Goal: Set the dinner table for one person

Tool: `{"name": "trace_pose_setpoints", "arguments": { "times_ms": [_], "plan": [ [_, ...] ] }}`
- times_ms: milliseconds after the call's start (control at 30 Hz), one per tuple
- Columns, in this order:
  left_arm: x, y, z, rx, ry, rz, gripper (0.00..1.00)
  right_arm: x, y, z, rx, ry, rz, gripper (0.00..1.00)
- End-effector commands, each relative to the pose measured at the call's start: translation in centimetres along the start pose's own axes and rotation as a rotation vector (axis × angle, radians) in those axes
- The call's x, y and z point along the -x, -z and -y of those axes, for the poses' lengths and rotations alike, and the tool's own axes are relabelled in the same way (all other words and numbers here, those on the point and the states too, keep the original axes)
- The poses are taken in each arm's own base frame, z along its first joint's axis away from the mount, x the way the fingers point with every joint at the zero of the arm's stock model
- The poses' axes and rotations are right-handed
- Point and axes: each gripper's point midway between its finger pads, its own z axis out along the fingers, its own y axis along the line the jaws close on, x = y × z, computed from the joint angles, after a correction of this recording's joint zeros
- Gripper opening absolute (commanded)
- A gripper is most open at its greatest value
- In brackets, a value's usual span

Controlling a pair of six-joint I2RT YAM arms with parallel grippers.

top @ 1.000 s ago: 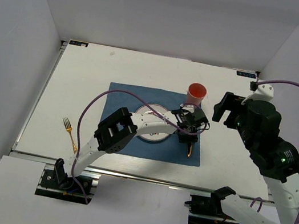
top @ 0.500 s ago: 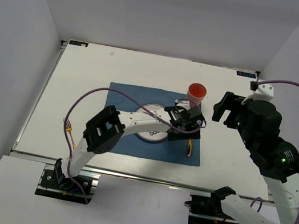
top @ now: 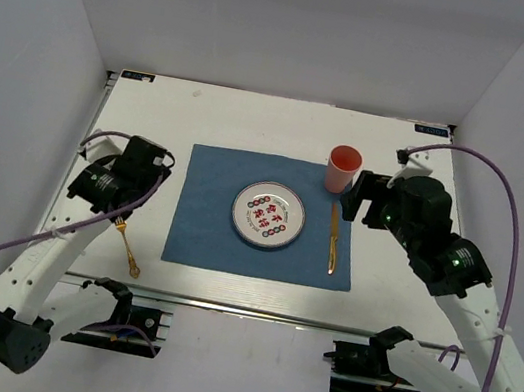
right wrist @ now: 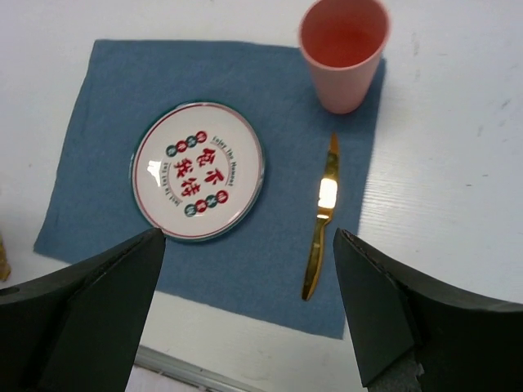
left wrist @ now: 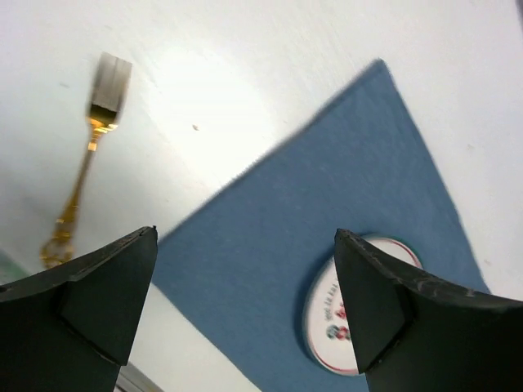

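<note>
With plate (top: pixel 268 215), knife (top: pixel 334 239) and cup (top: pixel 343 169) on the mat (top: pixel 199 236) mid dinner table (top: pixel 409 283), the fork (top: pixel 126 245) lay left of it; the left gripper (left wrist: pixel 245 237), fingers wide and empty like the right gripper's (right wrist: pixel 249 237), likely needed to descend and pinch its handle.

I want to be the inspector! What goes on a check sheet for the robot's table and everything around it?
Surface: white dinner table, flat, with a blue placemat in the middle.
Job's things: plate in the middle of the placemat; gold knife on the mat, right of the plate; pink cup at the mat's far right corner; gold fork on the bare table, left of the mat.
Clutter: nothing seen.
Grippers: left gripper open, holding nothing; right gripper open, holding nothing.
Cables: purple cables loop along both arms, not touching the setting.
Surroundings: plain pale walls on three sides.
</note>
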Motion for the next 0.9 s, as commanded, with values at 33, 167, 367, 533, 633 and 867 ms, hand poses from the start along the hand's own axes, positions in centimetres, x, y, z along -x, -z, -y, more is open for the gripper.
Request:
{"name": "trace_pose_setpoints", "arguments": {
  "times_ms": [33, 167, 367, 533, 633, 867],
  "plan": [
    [-0.8, -3.1, -6.1, 0.254, -0.138, -0.006, 0.98, 0.6, -1.4, -3.3, 0.162, -0.042, 0.025, 0.89],
    [-2.3, -6.1, -8.1, 0.3, -0.149, -0.112, 0.98, -0.1, -1.8, -4.2, 0.212, -0.042, 0.008, 0.89],
    [-4.0, -9.4, -13.0, 0.381, -0.051, -0.259, 0.98, -0.8, -2.7, -4.8, 0.244, -0.055, -0.006, 0.89],
    [-6.4, -11.5, -13.9, 0.32, -0.033, -0.359, 0.93, -2.3, -3.5, -5.4, 0.287, -0.058, -0.036, 0.89],
    [-7.8, -12.7, -13.9, 0.293, -0.034, -0.393, 0.89, -2.6, -4.0, -5.3, 0.283, -0.056, -0.042, 0.89],
    [-8.7, -14.1, -16.4, 0.381, 0.001, -0.403, 0.59, -3.0, -4.2, -5.1, 0.277, -0.053, -0.036, 0.89]
  ]
}}
